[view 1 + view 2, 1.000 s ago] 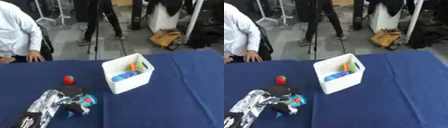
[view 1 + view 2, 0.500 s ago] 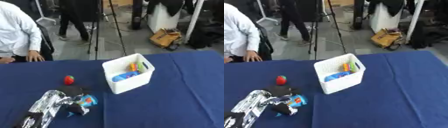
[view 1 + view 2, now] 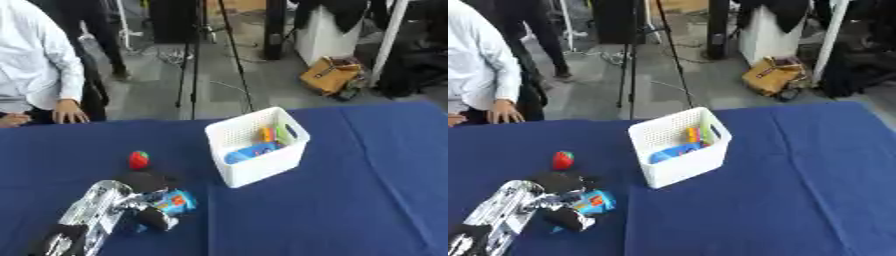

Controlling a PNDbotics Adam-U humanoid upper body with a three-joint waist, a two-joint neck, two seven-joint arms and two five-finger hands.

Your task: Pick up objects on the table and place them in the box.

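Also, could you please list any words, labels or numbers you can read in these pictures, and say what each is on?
No text can be read.
The blue object by the left hand has an orange patch that may be a label: too blurred to read.
The white box shows no lettering.

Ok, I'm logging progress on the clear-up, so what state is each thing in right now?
left hand: fingers open by the blue object, low over the table.
blue object: on the table by the left hand, not yet in the box.
red object: lying free on the blue tablecloth, untouched.
white box: upright, open-topped, already holding blue, orange and green items.
right hand: not in view.
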